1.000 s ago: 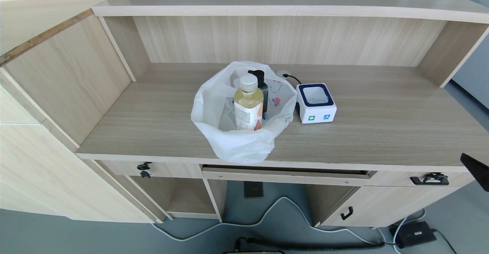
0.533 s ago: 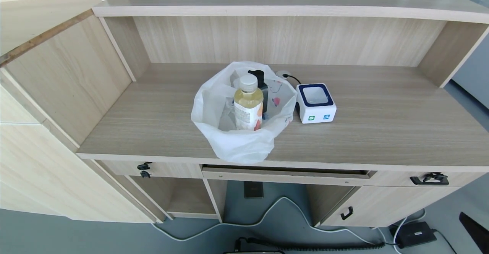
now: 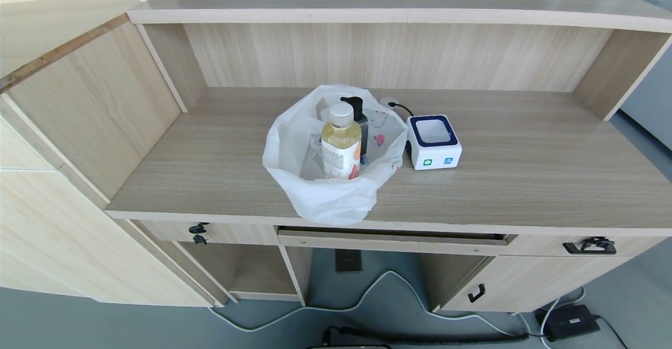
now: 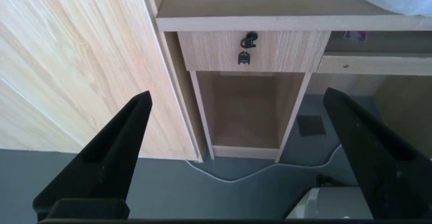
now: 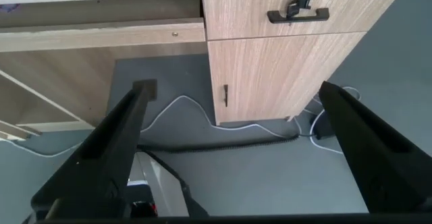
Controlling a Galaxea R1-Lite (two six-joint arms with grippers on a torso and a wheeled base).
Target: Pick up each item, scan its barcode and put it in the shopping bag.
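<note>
Shopping bag (image 3: 325, 191), white and open-mouthed, slumps at the centre of the head view on the broad wooden counter (image 3: 525, 170), its lower fold hanging just over the front edge.

Both arms hang low in front of the counter, below its top. The left gripper (image 4: 237, 94) has its two dark fingers spread wide with nothing between them, facing the keyed drawer (image 4: 246, 48). The right gripper (image 5: 234, 88) is spread just as wide and is also empty, facing the cupboard door with the black handle (image 5: 297, 13).

The scanner (image 3: 434, 141), a white cube with a dark blue rim round its window, stands just right of the bag and touches or nearly touches it. A cable runs from behind it.

Inside the bag a bottle (image 3: 341, 144) of pale yellow drink stands upright under a white cap. Behind it, the black pump top of a darker bottle (image 3: 358, 108) shows.

Every item in view is bagged, so the packing looks finished or close to it. The next move would be to find any item left unscanned, or otherwise to stay clear.

The drink bottle's label is too small to read. The scanner's front carries two small square icons, one green and one blue.
</note>
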